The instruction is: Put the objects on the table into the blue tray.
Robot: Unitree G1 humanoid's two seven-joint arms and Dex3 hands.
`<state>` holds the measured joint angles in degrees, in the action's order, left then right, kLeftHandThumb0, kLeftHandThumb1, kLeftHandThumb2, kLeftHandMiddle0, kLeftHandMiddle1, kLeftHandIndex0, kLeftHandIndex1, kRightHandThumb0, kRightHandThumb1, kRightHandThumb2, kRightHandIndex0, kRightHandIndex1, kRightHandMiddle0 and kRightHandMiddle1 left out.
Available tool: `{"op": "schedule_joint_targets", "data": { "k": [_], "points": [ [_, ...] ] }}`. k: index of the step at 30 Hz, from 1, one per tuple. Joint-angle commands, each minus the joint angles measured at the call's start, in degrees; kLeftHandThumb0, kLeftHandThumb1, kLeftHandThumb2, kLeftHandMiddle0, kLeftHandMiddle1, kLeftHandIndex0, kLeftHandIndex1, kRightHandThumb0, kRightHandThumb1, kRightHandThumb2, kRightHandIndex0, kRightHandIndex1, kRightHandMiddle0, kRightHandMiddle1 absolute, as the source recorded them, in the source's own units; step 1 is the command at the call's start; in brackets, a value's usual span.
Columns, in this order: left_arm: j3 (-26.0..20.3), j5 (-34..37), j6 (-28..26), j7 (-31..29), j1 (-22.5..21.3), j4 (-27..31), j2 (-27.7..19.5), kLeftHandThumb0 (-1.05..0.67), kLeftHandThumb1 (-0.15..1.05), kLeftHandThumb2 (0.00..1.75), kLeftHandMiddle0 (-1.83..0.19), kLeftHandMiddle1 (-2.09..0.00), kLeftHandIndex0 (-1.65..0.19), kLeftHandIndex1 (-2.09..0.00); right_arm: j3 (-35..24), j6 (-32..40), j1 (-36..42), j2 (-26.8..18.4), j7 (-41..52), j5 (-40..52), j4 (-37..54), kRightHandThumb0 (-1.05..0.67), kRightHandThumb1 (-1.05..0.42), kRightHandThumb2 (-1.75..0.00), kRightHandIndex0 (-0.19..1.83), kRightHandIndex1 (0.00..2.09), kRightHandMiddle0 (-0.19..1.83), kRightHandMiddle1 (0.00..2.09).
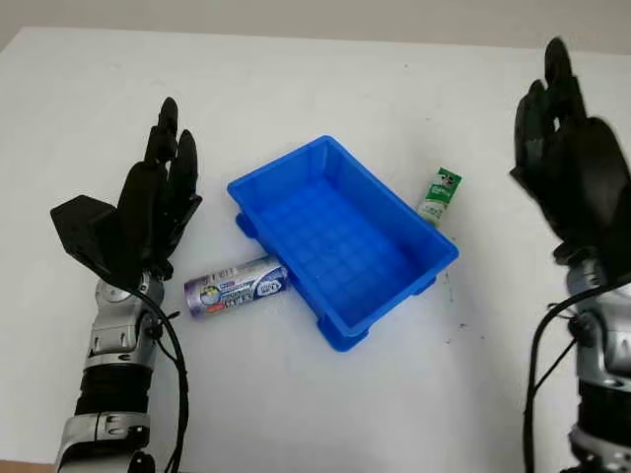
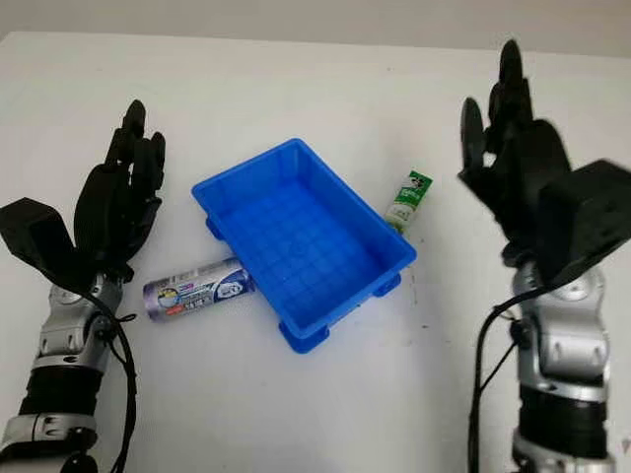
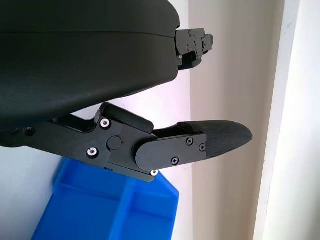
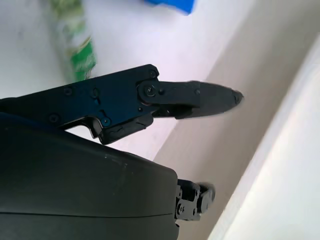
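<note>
An empty blue tray [image 1: 296,168] sits tilted in the middle of the white table. A silver and purple cylindrical roll [image 1: 237,286] lies against the tray's near left side. A small green and white tube [image 1: 440,195] lies by the tray's far right side and also appears in the right wrist view as the tube [image 4: 75,45]. My left hand [image 1: 163,182] is open, raised to the left of the tray, just beyond the roll. My right hand [image 2: 508,128] is open, raised to the right of the tube. Neither hand holds anything.
The white table [image 1: 325,394] spreads all around the tray, with its far edge against a pale wall. A corner of the blue tray [image 3: 110,205] lies to the right of my left hand's fingers [image 3: 220,137].
</note>
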<state>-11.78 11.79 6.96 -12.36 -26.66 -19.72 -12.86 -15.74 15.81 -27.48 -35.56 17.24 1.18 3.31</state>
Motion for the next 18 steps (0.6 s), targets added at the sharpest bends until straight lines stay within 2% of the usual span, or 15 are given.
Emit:
{"op": "schedule_joint_targets", "data": {
  "k": [1,3,5,8,13,18],
  "points": [
    [0.25,-0.18,0.14,-0.02,-0.41,0.61,0.02,-0.79,1.05,0.57,0.10,-0.05,0.11,-0.05,2.67,-0.66,-3.34,-6.76,3.73,-2.96,-1.65,-0.30,-0.77,-0.06,0.36,0.29,0.11,0.73],
    [0.35,-0.27,-0.21,-0.03,-0.15,1.00,-0.06,-0.79,1.05,0.57,0.11,-0.05,0.12,-0.05,6.31,-6.34,-4.35,-11.57,5.59,-8.79,-3.94,-0.25,-0.71,-0.05,0.42,0.27,0.25,0.58],
    [0.54,-0.50,-0.36,-0.04,0.00,1.23,-0.16,-0.79,1.05,0.57,0.11,-0.05,0.13,-0.04,10.12,-15.36,-5.42,-16.16,6.71,-14.94,-8.03,-0.24,-0.66,-0.05,0.49,0.24,0.37,0.43],
    [0.77,-0.35,-0.51,-0.44,0.06,1.43,-0.18,-0.78,1.05,0.58,0.12,-0.05,0.14,-0.04,17.79,-22.01,-8.06,-21.58,9.20,-26.55,-11.37,-0.26,-0.70,-0.06,0.48,0.12,0.46,0.16],
    [0.65,-0.35,-0.66,-0.26,0.26,1.75,-0.28,-0.78,1.05,0.58,0.12,-0.05,0.13,-0.05,23.54,-28.31,-11.10,-22.50,11.66,-34.03,-15.02,-0.27,-0.74,-0.07,0.43,0.07,0.46,0.08],
    [0.21,0.22,-0.89,-0.46,0.49,2.00,-0.32,-0.77,1.05,0.58,0.11,-0.05,0.12,-0.05,26.46,-33.46,-12.20,-21.46,11.62,-36.65,-18.54,-0.14,-0.74,-0.06,0.42,0.06,0.47,0.07]
  ]
}}
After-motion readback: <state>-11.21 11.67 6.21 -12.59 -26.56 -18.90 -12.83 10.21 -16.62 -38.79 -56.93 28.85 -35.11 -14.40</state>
